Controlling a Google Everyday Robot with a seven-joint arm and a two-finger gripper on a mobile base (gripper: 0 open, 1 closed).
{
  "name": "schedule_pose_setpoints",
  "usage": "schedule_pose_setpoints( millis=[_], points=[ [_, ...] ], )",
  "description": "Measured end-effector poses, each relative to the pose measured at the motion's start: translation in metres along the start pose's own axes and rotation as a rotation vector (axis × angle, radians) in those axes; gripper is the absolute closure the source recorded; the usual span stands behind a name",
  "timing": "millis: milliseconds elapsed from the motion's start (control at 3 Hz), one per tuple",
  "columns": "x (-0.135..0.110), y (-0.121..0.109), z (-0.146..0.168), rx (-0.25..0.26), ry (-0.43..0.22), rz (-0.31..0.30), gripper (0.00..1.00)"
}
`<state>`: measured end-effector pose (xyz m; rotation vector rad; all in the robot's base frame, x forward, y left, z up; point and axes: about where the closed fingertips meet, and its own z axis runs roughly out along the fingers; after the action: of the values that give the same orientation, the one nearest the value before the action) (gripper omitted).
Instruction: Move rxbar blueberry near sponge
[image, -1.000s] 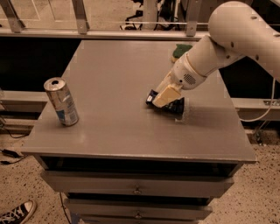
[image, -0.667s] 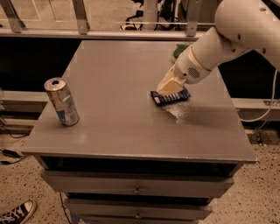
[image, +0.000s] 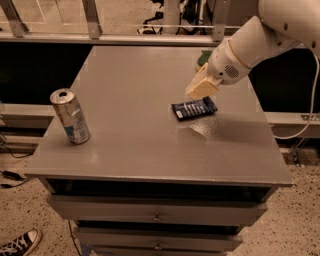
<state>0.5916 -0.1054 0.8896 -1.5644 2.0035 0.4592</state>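
- The rxbar blueberry (image: 194, 108), a small flat rectangular snack bar in a dark navy wrapper with white lettering, lies flat on the grey rectangular table (image: 130, 90), right of the frame's centre. Its long side is tilted slightly up toward the right.
- The gripper (image: 197, 93), a cream-coloured blocky end on the robot's white rounded arm (image: 250, 45), hangs just above and behind the bar's upper edge. The arm reaches in from the upper right corner of the frame.
- Whether the gripper is open or closed cannot be told, but it does not touch the wrapper.
- The sponge (image: 202, 56) shows only as a small dark green patch near the table's far right edge, upper right of centre. The rest is hidden behind the arm. It sits near the bar but apart from it.
- A silver-and-blue drink can (image: 70, 116) stands upright near the table's left edge, well apart from the bar.
- Grey drawers (image: 155, 214) sit under the tabletop, at the bottom of the frame.
- A black-and-white sneaker (image: 19, 243) rests on the speckled floor in the lower left corner.
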Motion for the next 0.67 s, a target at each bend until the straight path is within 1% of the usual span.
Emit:
schedule_pose_setpoints(
  millis=[667],
  points=[
    [-0.0005,0.0016,0.0011,-0.012,0.004,-0.01,0.39]
  ],
)
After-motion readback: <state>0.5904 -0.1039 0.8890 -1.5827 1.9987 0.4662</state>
